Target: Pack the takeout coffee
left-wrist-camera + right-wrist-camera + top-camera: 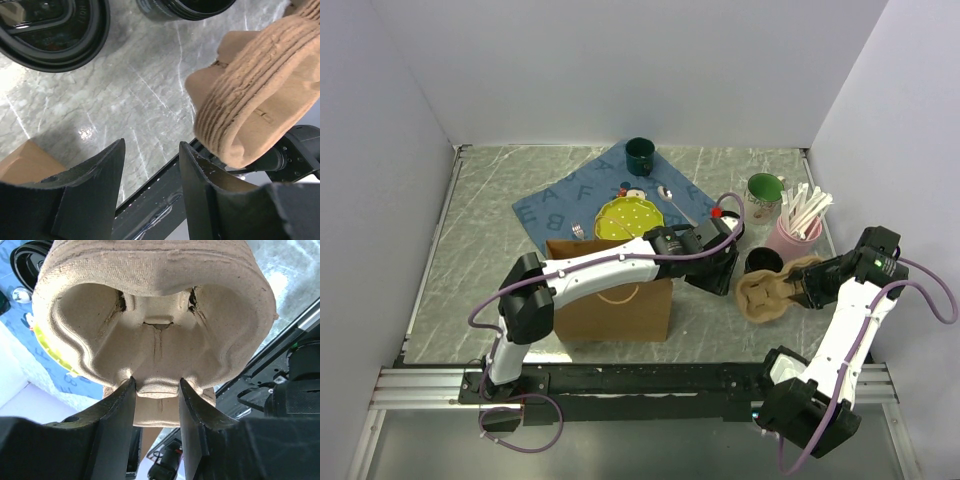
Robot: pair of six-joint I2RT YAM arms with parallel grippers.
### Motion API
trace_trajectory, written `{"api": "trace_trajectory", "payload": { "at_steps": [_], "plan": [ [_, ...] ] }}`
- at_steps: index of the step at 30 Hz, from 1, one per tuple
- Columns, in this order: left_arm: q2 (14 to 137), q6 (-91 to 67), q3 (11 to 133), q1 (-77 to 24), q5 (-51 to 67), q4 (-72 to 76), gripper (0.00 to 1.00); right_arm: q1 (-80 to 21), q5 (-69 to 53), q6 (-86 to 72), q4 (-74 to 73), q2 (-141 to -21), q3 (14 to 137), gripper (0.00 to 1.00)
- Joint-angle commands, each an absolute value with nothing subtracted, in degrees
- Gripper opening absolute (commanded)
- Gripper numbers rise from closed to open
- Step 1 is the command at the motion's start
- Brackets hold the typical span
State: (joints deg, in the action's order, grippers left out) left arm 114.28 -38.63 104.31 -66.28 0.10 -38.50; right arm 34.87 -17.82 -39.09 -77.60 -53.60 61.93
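My left gripper (150, 150) hangs half open over the grey marbled table (150, 85), holding nothing. 2 small black disposable cups, only one with a round black lid (45, 25), stand just beyond its fingertips. My right gripper (156, 387) pinches the middle bridge of the brown moulded-pulp cup carrier (150, 315).

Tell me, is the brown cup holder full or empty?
Empty. The cup carrier shows only bare pulp hollows in the top and right wrist views, with no cup sitting in them.
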Motion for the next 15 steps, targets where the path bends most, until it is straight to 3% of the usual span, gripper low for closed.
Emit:
{"api": "trace_trajectory", "payload": {
  "at_steps": [1, 3, 7, 11, 15],
  "plan": [
    [115.4, -38.2, 107.7, -65.7, -2.0, -41.1, 0.54, 35.2, -17.1, -37.7, -85.3, -53.4, 62.4, 0.32],
    [114.7, -37.8, 108.6, -65.5, -2.3, -41.9, 0.55, 35.2, -17.1, -38.5, -84.9, -53.4, 60.9, 0.34],
    [111.2, -36.5, 108.4, -65.4, -1.3, -39.3, 0.59, 35.2, -18.1, -39.2, -83.7, -54.1, 58.2, 0.56],
    [108.7, -35.9, 107.6, -65.5, -1.1, -37.5, 0.61, 35.2, -16.0, -38.1, -84.1, -55.8, 61.5, 0.59],
    [108.6, -35.3, 108.5, -65.4, -1.8, -38.6, 0.61, 34.5, -11.2, -31.9, -85.3, -57.1, 67.4, 0.54]
  ]
}}
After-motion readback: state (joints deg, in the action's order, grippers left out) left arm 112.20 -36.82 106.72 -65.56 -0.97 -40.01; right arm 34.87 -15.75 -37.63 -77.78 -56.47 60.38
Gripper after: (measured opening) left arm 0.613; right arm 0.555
